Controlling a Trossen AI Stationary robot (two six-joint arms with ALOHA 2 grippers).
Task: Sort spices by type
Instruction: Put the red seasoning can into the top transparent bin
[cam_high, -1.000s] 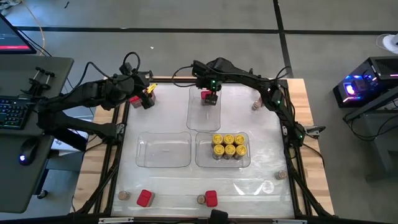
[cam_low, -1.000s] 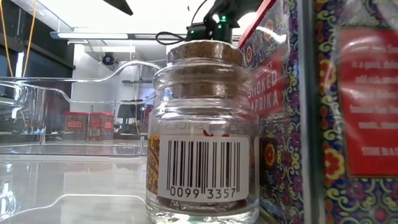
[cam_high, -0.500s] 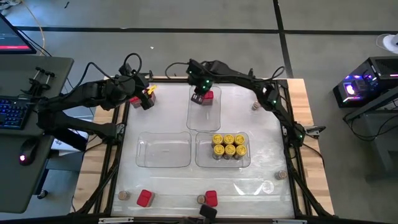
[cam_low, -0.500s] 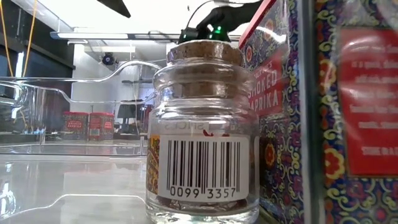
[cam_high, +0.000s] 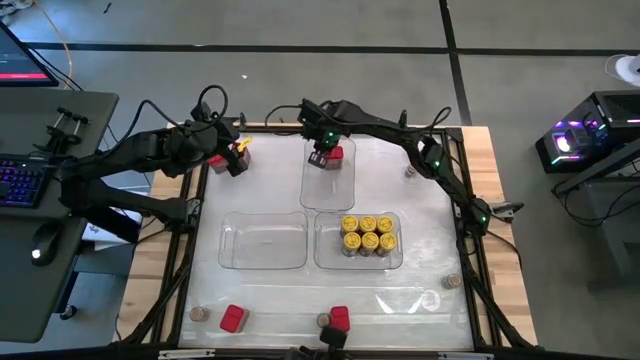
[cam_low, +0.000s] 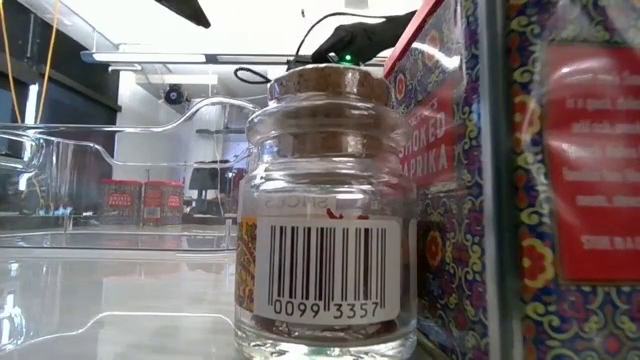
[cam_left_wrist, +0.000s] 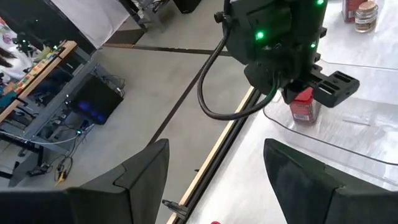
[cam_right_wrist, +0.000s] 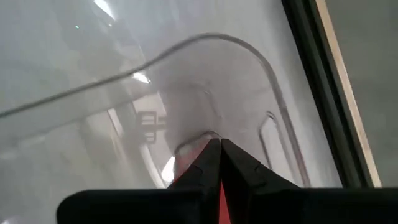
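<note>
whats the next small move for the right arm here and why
Probably lift clear and head for another loose red tin. The right end effector is shut and empty over the top tray, beside the red tin standing in it, while red tins wait along the front edge.

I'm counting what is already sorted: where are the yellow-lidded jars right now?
In the high view, the yellow-lidded jars stand clustered in the clear tray right of centre, beside an empty tray.

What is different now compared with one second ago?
The right gripper slid a little toward the left arm's side, off the red spice box in the far tray, and shut empty. The box stayed in the tray. The left gripper, the yellow jars and the other spices did not move.
</note>
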